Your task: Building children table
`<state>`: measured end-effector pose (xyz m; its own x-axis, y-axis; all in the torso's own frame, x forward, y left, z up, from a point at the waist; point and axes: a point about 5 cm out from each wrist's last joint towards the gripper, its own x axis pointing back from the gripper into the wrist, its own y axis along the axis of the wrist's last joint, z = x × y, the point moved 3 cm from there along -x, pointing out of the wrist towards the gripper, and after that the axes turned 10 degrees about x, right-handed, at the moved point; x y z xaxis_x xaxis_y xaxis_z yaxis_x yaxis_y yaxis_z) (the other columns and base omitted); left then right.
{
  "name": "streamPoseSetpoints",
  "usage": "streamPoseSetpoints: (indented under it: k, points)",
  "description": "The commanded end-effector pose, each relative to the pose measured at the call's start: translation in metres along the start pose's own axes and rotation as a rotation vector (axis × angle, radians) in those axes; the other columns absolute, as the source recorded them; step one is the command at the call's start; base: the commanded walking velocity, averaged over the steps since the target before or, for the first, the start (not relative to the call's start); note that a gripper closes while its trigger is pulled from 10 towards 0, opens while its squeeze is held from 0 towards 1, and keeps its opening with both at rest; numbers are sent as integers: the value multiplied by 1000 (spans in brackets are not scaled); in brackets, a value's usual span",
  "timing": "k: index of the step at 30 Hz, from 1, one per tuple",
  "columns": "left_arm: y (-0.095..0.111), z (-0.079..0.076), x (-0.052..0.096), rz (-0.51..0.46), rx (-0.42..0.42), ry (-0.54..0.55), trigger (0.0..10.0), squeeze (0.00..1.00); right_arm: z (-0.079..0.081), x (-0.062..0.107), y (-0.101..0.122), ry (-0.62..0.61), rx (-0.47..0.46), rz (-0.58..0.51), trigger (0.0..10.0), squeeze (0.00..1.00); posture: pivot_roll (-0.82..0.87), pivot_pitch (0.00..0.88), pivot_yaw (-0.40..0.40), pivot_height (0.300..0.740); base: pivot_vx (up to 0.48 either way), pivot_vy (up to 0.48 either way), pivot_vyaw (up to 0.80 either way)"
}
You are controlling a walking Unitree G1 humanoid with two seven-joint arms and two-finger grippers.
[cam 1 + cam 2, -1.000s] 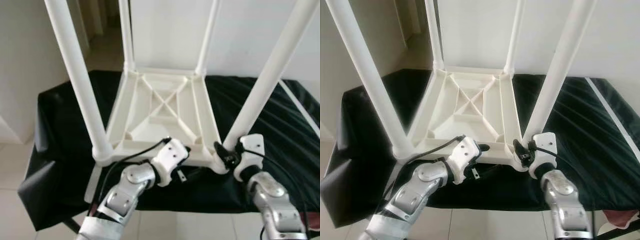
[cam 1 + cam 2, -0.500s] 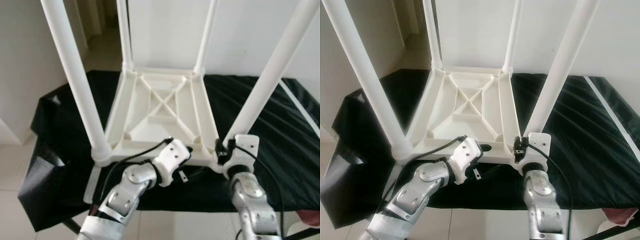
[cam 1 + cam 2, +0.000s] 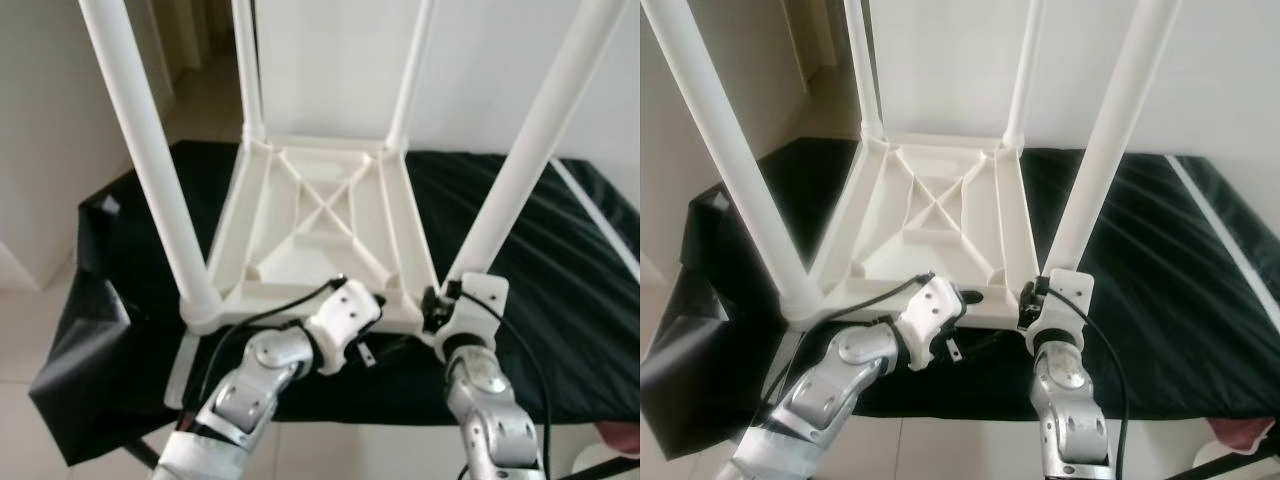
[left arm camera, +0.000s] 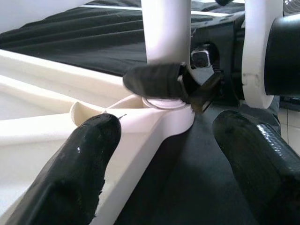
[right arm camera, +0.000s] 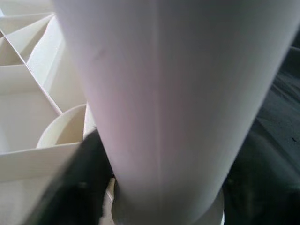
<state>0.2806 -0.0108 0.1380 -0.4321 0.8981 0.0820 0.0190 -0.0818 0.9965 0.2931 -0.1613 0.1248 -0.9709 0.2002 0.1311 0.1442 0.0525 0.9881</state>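
A white children's table (image 3: 320, 215) lies upside down on a black cloth, its legs standing up. My right gripper (image 3: 437, 303) is at the foot of the near right leg (image 3: 520, 170), shut on it. The right wrist view has that leg (image 5: 173, 93) pressed close between dark fingers (image 5: 79, 187). In the left wrist view one right finger (image 4: 157, 79) crosses the leg's base. My left gripper (image 4: 173, 154) is open at the frame's front edge, one finger (image 4: 84, 154) on the white rim, the other over the cloth. The near left leg (image 3: 150, 170) stands free.
The black cloth (image 3: 560, 260) covers a low stand and hangs over its left end (image 3: 80, 340). A white strip (image 3: 600, 220) lies across the cloth at the right. White walls stand behind, tiled floor lies below, and a pink thing (image 3: 1240, 435) sits at the bottom right.
My right arm has swung leftward from beside the near right leg to straight in front of it, and its gripper now clasps the leg's base. The left arm has stayed put.
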Motion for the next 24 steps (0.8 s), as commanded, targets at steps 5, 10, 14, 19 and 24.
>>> streamPoseSetpoints:
  k: [5,10,14,19,24]
  points:
    - [-2,-4,-2,6,-8,-39,10000,0,3,3,2,66,30,-33,10000,1000,-5,0,-20,740,0,0,0]
    - [-1,-4,-2,4,-8,-39,10000,0,-3,4,6,110,48,-65,10000,1000,-7,0,-21,740,0,0,0]
    - [-2,-4,-2,3,-8,-40,10000,0,-14,3,8,175,104,-99,10000,671,-10,0,-23,740,0,0,0]
    - [-2,-4,-3,2,-10,-40,10000,0,-23,0,6,233,170,-123,10000,0,-11,0,-23,740,0,0,0]
    - [-1,-4,-4,0,-15,-38,10000,0,-23,-6,3,439,247,-160,10000,0,-8,0,-20,740,0,0,0]
